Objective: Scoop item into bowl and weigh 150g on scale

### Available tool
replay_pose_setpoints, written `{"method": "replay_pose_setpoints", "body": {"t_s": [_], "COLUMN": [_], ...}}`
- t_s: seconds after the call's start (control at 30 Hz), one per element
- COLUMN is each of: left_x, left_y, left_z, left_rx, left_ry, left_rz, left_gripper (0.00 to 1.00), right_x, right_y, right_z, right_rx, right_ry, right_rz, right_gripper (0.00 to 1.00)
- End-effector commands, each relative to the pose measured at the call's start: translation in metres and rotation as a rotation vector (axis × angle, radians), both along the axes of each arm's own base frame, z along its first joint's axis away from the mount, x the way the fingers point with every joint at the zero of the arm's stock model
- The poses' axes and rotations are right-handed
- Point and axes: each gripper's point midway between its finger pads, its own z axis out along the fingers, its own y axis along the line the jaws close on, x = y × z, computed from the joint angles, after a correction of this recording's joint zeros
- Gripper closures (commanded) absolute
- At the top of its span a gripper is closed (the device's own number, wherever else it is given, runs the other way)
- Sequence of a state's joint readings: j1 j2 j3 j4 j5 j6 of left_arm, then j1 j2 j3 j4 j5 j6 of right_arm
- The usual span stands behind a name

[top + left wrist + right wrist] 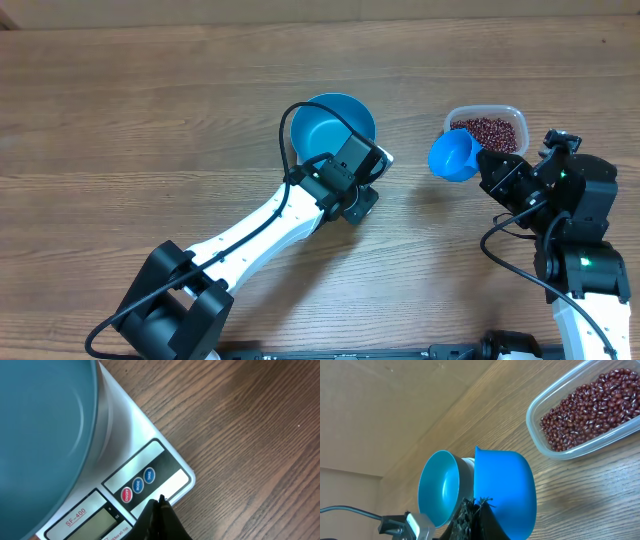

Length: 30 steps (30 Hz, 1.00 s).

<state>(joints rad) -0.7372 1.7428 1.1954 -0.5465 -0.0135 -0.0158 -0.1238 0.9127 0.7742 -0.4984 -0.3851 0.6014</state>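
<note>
Blue bowl [335,125] sits on the white scale [127,430], showing only its smooth inside. Dark red-brown beans [488,132] lie in the clear tub [500,109], a loose heap of tiny oval grains. My right gripper [478,507] is clamped on the blue scoop [454,155], held at the tub's corner toward the bowl, just beside the beans. My left gripper [160,502] is closed, its tip over the scale's front panel beside the blue button [149,475].
</note>
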Motion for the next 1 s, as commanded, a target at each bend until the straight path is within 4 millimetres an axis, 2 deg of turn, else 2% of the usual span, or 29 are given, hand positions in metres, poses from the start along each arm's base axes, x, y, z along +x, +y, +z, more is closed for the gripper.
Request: {"method": "replay_pose_setpoints", "body": {"t_s": [0.0,0.13,0.37,0.97], "left_x": [0.007,0.007,0.012,0.019], "left_y": [0.002,0.004,0.015,0.029], "left_z": [0.001,-0.008,-0.011,-0.033], "left_rx": [-0.002,0.003,0.062,0.056], "left_ry": [-0.055,-0.071,-0.104,-0.103], "left_rz": [-0.018,-0.029,-0.001,0.025], "left_gripper": [0.96,0.95,0.96,0.96], "right_x": [0.001,0.001,0.001,0.000], "right_y": [-0.001,-0.001,-0.001,-0.001], "right_z": [0.017,0.017,0.017,0.016], "right_rx": [-0.014,-0.014,-0.015,-0.014], "right_ry": [-0.047,-0.046,-0.046,-0.041], "right_rz": [-0.001,-0.001,-0.001,0.000], "right_gripper": [0.96,0.96,0.96,0.96]}}
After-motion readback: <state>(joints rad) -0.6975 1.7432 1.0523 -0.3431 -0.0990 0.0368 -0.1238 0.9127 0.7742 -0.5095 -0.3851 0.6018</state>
